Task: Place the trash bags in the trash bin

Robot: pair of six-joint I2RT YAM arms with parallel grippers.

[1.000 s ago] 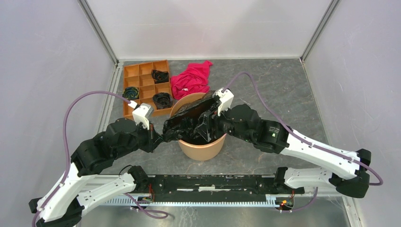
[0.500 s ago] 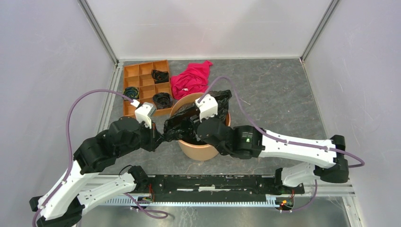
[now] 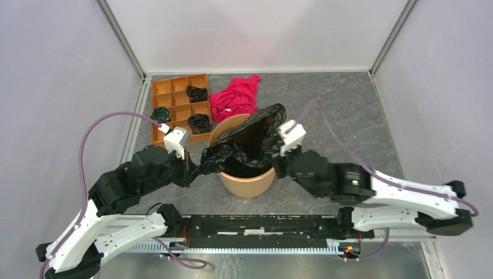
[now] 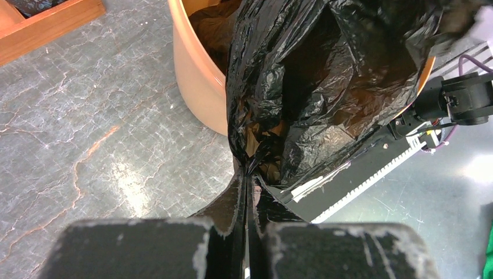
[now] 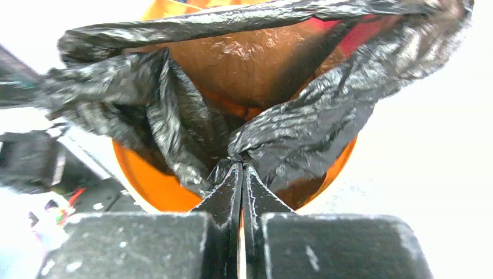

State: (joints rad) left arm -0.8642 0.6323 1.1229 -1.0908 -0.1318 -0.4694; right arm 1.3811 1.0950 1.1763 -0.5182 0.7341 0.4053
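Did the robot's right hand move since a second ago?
Yes. The right gripper, shut on the trash bag, went from over the opening of the trash bin out to the right, to the bin's right rim.

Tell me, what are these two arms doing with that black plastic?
Both arms are fitting a black trash bag into the orange trash bin. The left gripper pinches the bag's edge on the bin's left side, and the right gripper pinches it at the right rim. The bag hangs open, partly inside the bin.
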